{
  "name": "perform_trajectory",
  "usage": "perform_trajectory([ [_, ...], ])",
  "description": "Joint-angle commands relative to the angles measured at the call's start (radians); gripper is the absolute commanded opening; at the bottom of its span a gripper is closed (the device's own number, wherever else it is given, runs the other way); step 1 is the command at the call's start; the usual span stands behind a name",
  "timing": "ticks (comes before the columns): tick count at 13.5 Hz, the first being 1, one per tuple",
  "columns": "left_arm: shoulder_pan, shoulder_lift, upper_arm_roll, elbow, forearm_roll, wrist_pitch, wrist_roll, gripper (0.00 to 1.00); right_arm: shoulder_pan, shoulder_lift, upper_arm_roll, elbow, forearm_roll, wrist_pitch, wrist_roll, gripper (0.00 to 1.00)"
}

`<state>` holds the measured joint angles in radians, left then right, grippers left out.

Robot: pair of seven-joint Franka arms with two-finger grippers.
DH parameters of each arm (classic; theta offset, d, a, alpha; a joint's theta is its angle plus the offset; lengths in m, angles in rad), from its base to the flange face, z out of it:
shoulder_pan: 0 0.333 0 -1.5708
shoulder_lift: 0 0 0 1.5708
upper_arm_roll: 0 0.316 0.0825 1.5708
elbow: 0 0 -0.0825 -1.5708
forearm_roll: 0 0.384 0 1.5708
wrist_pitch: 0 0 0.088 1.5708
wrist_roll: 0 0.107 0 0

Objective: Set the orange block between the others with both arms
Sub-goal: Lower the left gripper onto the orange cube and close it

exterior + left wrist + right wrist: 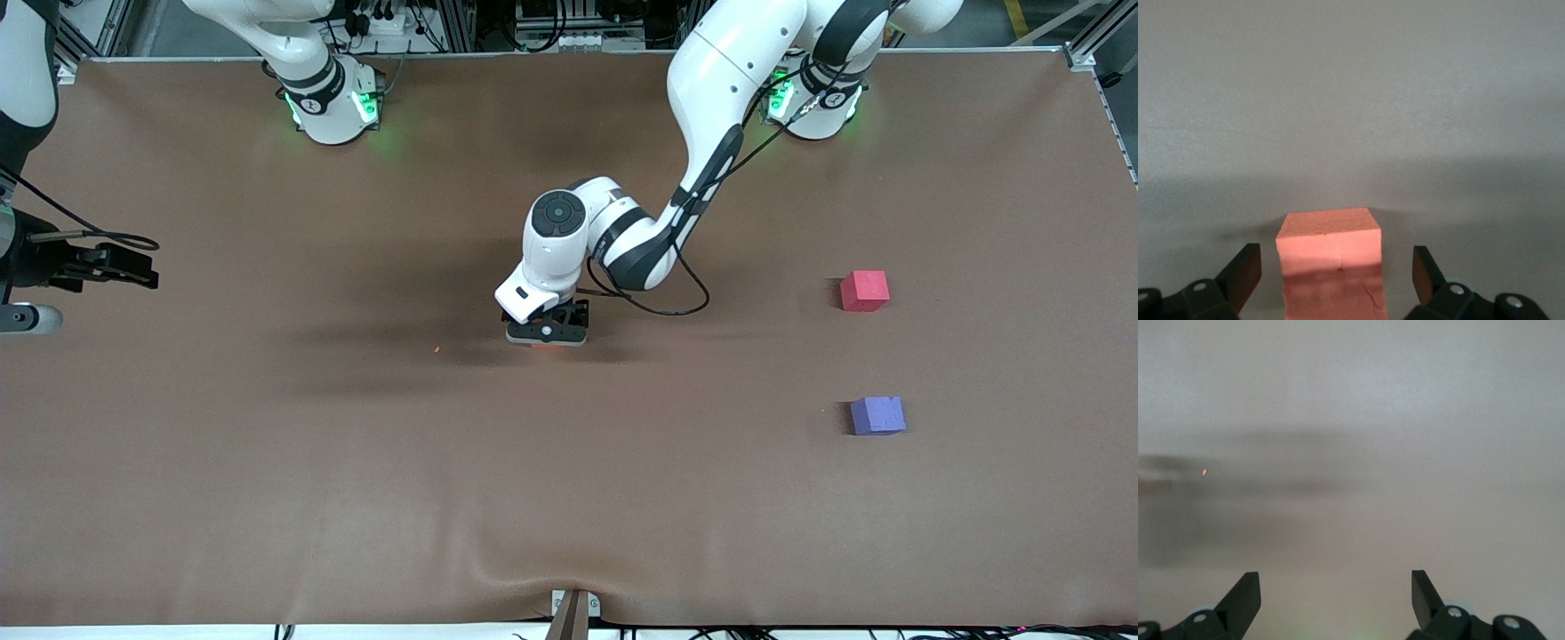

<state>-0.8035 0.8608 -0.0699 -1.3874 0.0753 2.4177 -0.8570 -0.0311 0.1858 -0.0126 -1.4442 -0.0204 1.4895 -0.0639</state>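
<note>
Orange block (1331,267) sits between spread left gripper (1337,270) fingers, untouched; right gripper (1336,590) spread, waiting over bare desk (356,462).

A: What stands around the left gripper (548,340)?

B: Only the orange block (1331,263) between its spread fingers (1243,273), a gap on each side. Bare brown table (267,462) all round it.

A: Toward three o'clock?

B: An open stretch, then the pinkish-red cube (864,291) and purple cube (877,415), well apart, with a passable gap between.

A: The right gripper (1335,593)?

B: Waiting at nine o'clock, open, over bare cloth; a tiny orange speck (436,349) lies nearby.
</note>
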Motion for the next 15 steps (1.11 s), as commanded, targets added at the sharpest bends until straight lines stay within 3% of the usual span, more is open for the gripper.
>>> perform_trajectory([
  [1, -0.029, 0.029, 0.013, 0.019, 0.031, 0.004, -0.08, 1.0, 0.005, -0.016, 0.01, -0.004, -0.01, -0.003, 0.052, 1.0],
  [3, -0.029, 0.03, 0.013, 0.016, 0.032, -0.003, -0.105, 0.53, 0.005, -0.016, 0.01, -0.004, -0.01, -0.003, 0.052, 1.0],
  [5, -0.028, 0.027, 0.012, 0.007, 0.032, -0.008, -0.108, 0.23, 0.0, -0.014, 0.01, -0.004, -0.009, -0.003, 0.052, 1.0],
  [6, -0.022, 0.018, 0.012, 0.008, 0.031, -0.018, -0.125, 0.04, -0.001, -0.014, 0.01, -0.004, -0.009, -0.003, 0.05, 1.0],
  [10, 0.064, -0.058, 0.012, 0.013, 0.021, -0.106, -0.172, 0.0, -0.001, -0.012, 0.01, -0.004, -0.004, -0.005, 0.055, 1.0],
  [15, 0.331, -0.18, 0.013, -0.004, 0.035, -0.379, -0.121, 0.0, -0.004, -0.012, 0.008, -0.002, -0.004, -0.002, 0.052, 1.0],
])
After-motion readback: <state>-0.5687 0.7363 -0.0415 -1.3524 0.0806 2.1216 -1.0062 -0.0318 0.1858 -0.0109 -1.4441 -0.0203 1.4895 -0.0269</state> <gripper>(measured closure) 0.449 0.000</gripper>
